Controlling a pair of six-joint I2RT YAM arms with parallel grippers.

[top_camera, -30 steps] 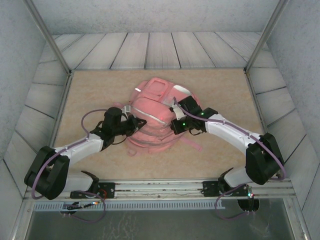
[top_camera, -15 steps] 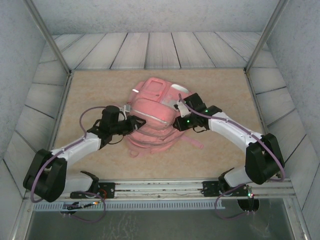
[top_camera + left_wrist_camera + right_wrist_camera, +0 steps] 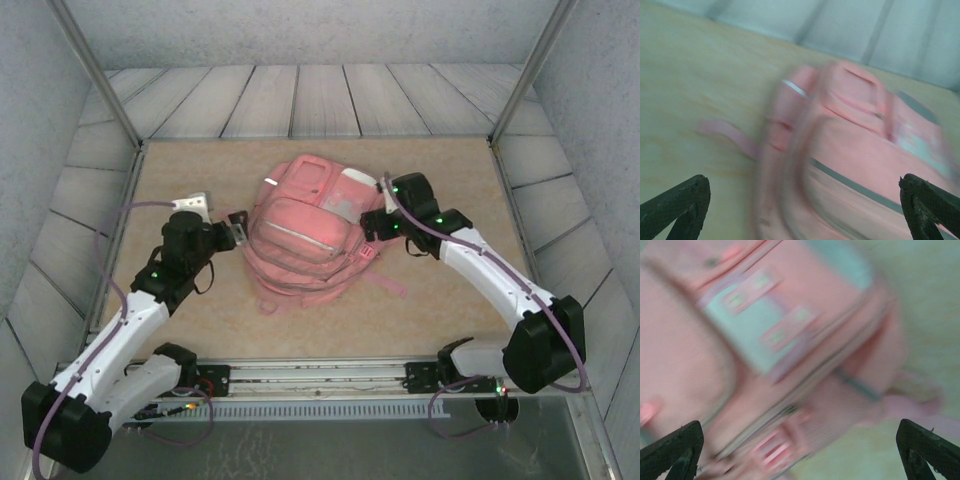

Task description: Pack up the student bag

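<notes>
The student bag (image 3: 305,232), a large pink backpack with pale patches, lies flat in the middle of the tan table, front pockets up. My left gripper (image 3: 234,228) stands open just off the bag's left edge. My right gripper (image 3: 377,218) stands open at the bag's right edge. In the blurred left wrist view the bag (image 3: 855,150) lies ahead of my left gripper (image 3: 802,215), whose fingertips (image 3: 677,207) are wide apart with nothing between them. In the right wrist view the bag (image 3: 765,340) lies under my right gripper (image 3: 800,455), fingers (image 3: 927,450) spread and holding nothing.
A pink strap (image 3: 385,284) trails from the bag toward the near right. Grey plank walls (image 3: 300,100) ring the table, and a metal rail (image 3: 320,375) runs along the near edge by the arm bases.
Both grippers have opened and drawn back off the bag, the left one leftward, the right one rightward and farther away. The bag now lies flatter.
</notes>
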